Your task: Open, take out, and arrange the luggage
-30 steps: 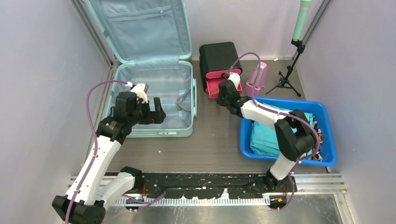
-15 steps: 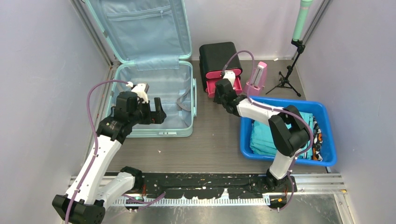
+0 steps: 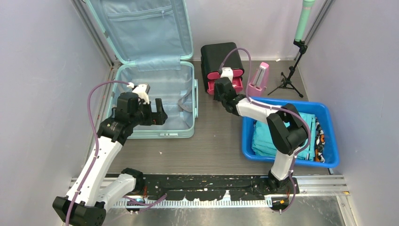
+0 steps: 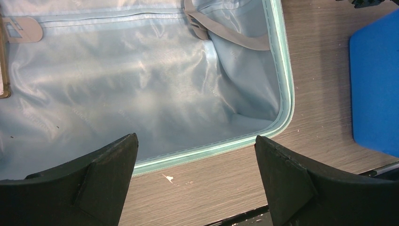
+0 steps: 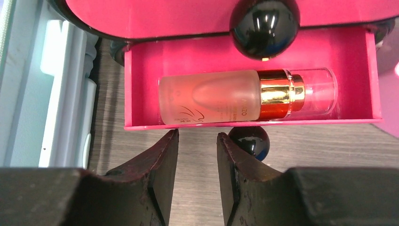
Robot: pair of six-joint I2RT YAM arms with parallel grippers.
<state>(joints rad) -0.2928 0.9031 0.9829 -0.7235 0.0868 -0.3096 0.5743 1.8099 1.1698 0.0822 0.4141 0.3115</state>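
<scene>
The luggage [image 3: 155, 89], a pale mint-green hard-shell suitcase, lies open at the back left with its lid [image 3: 141, 28] raised against the wall. Its light blue lining [image 4: 141, 84] holds a brown-edged object at the left. My left gripper [image 3: 153, 115] hovers over the suitcase's near rim, jaws wide open and empty [image 4: 195, 139]. My right gripper [image 3: 219, 89] is at the small black drawer box [image 3: 221, 56]. It faces a pulled-out pink drawer [image 5: 141, 80] holding a frosted pink bottle [image 5: 211, 96] with a gold collar. Its jaws [image 5: 196, 135] stand a little apart just before the drawer's front, gripping nothing.
A blue tub [image 3: 329, 141] with folded teal cloth [image 3: 263, 139] sits at the right. A pink metronome [image 3: 259, 80] stands behind it. A tripod [image 3: 289, 77] with a mint pole is at the back right. Black round knobs [image 5: 249, 141] stick out from the drawer fronts.
My right arm has shifted a little left at the open drawer in the black box, and its jaws have parted slightly. The left arm has not moved.
</scene>
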